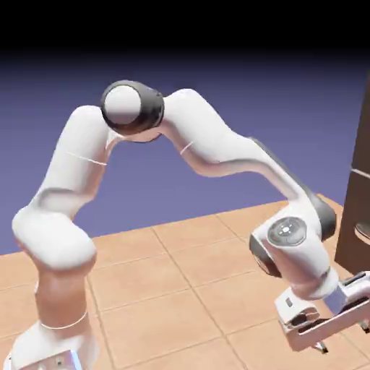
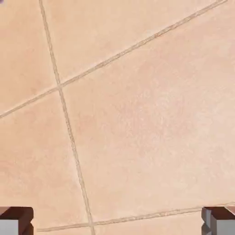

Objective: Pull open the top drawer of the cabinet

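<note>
Nothing done yet: the tool (image 1: 321,347) hangs low over the tiled bench (image 2: 137,114), fingers (image 2: 16,220) wide apart and empty, while the cabinet (image 1: 358,181) waits at the right edge, untouched.

Dark brown cabinet (image 1: 359,181) (right edge)

Tiled table (image 1: 188,289) in pale orange-tan squares with thin darker grout lines, bearing the white arm's base (image 1: 54,347) at its near-left corner and, well to the right of that base, the foot of the dark brown cabinet (image 1: 359,181).
</note>
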Available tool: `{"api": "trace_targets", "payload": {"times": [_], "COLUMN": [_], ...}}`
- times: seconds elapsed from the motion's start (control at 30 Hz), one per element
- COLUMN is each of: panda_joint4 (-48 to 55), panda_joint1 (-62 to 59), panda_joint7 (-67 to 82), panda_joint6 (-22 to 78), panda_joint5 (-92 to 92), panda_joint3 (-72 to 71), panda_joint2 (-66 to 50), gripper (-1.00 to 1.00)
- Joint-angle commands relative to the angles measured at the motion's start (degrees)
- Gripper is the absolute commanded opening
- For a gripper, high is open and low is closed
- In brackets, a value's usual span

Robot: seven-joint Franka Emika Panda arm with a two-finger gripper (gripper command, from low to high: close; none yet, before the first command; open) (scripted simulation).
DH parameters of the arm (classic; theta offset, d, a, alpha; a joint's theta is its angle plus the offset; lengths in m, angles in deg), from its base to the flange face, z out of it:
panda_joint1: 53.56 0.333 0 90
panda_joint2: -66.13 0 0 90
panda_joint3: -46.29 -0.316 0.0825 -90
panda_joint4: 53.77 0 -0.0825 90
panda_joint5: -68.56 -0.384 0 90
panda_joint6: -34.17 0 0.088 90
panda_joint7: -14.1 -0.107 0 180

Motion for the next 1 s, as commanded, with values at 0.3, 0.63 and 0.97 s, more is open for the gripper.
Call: {"api": "trace_targets", "payload": {"times": [0.3, 0.63, 0.97], "panda_joint4": [11.73, 23.45, 35.18], "panda_joint1": [6.43, 12.85, 19.28], "panda_joint7": [-5.39, -10.79, -16.18], "panda_joint6": [6.02, 12.03, 18.04], "panda_joint5": [-24.92, -49.84, -74.76], "panda_joint3": [17.36, 34.73, 52.09], "panda_joint2": [-19.44, -38.89, -58.33], "gripper": [0.0, 0.0, 0.0]}}
